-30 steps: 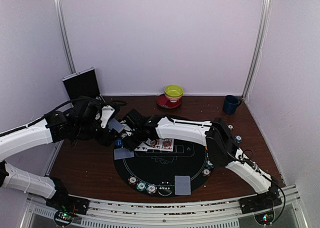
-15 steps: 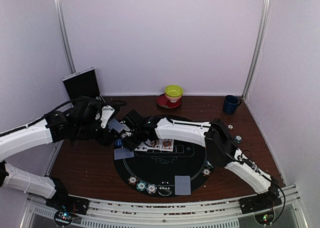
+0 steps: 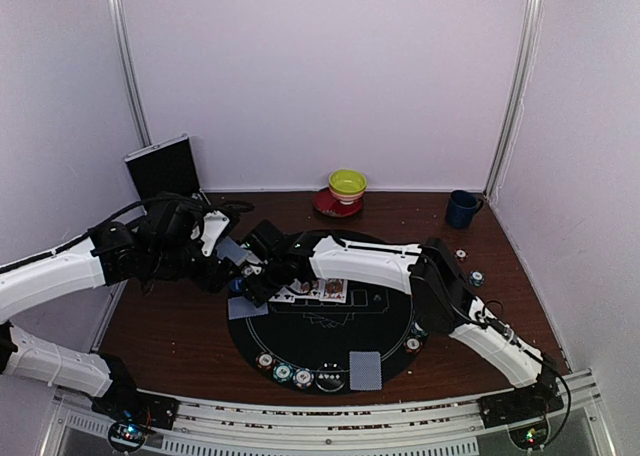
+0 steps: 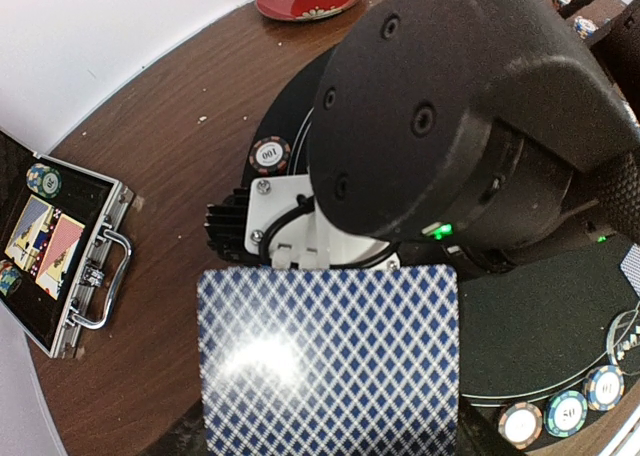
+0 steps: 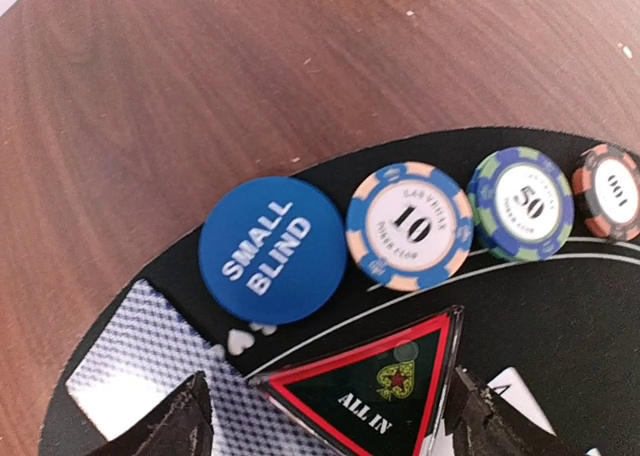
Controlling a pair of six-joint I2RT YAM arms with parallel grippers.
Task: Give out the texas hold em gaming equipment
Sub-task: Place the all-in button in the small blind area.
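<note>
Collision looms as left end effector (image 3: 228, 273), pinching a card (image 4: 330, 361), crowds right end effector (image 5: 328, 401), spread wide around ALL IN marker (image 5: 365, 381).

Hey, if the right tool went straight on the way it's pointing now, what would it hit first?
Probably the ALL IN triangle, which lies between the fingers of the right tool. The SMALL BLIND disc lies beyond it. How much gap is left is unclear.

Blue disc (image 5: 272, 249) reading SMALL BLIND, blue chip (image 5: 410, 226) 10, green chip (image 5: 523, 203) 50, dark chip (image 5: 608, 189) 100, triangular marker (image 5: 365, 391) ALL IN
</note>
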